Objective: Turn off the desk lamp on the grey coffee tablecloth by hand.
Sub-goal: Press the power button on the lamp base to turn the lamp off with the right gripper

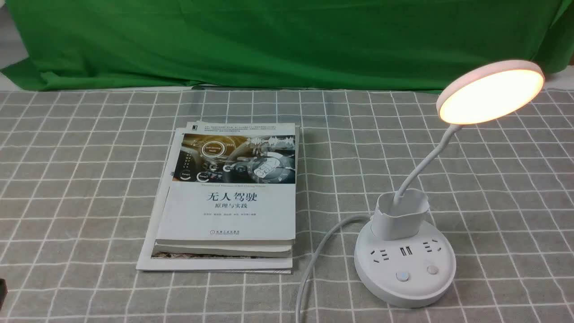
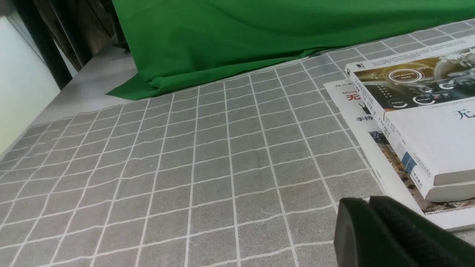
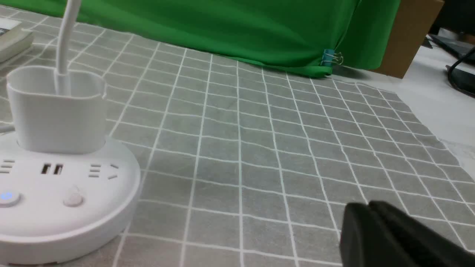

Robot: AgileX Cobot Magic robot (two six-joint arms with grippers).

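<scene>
Clearly lit, the white disc-headed desk lamp [image 1: 491, 92] stands lower right in the front frame on the grey white-gridded tablecloth [image 1: 80, 188]. My black right tool [image 3: 367, 213], clenched like the left tool [image 2: 367, 207], waits apart from it. I risk pressing the wrong one of its two round buttons [image 1: 432, 269], or shoving the light base across the cloth.

Even room light; the desk lamp [image 1: 399, 215] glows warm, slightly overexposed.
</scene>
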